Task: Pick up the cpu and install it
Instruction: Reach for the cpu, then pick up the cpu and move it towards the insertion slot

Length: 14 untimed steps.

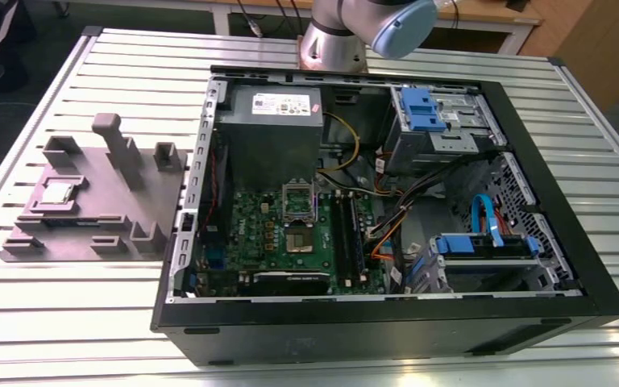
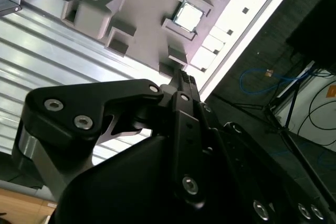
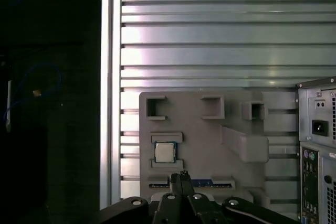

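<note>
Silver cpu [image 1: 60,192], grey tray [image 1: 110,211], green motherboard [image 1: 254,216], black case [image 1: 396,339], ribbed silver table [image 1: 73,322].

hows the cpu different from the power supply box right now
Size: the cpu is a small flat square, while the power supply box is far bigger and deep. Place: the cpu lies in a recess of the grey holder on the table, outside the computer case; the power supply box sits inside that case. Both show grey metal surfaces.

Silver-grey arm [image 1: 337,40] with a blue-capped joint at the exterior view's upper edge, black gripper [image 3: 181,176] in the first wrist view, fingers closed tip to tip, nothing held
</note>
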Each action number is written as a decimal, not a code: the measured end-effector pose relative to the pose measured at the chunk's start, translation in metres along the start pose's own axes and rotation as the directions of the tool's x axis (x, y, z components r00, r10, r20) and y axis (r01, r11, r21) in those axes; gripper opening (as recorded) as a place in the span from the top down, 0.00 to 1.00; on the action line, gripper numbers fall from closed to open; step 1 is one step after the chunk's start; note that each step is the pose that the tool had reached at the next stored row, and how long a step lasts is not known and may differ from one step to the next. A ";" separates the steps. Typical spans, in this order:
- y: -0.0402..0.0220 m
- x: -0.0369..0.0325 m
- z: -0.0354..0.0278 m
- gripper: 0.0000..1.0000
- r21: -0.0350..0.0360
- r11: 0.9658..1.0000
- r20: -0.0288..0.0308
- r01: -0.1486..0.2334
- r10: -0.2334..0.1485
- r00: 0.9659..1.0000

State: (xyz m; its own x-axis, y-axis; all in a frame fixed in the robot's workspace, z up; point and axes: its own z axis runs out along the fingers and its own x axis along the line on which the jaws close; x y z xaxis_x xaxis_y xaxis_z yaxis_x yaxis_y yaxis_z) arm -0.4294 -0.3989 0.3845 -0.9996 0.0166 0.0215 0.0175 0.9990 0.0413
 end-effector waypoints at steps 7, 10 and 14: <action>-0.0002 0.0076 0.0010 0.90 0.000 1.000 0.014 0.011 -0.011 1.000; -0.0003 0.0117 0.0013 0.90 0.000 1.000 0.014 0.014 -0.014 1.000; -0.0003 0.0119 0.0016 0.90 0.000 1.000 0.014 0.015 -0.015 1.000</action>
State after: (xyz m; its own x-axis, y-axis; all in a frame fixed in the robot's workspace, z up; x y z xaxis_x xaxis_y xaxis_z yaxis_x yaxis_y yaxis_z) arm -0.4413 -0.3989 0.3831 -1.0000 0.0022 0.0069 0.0025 0.9991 0.0419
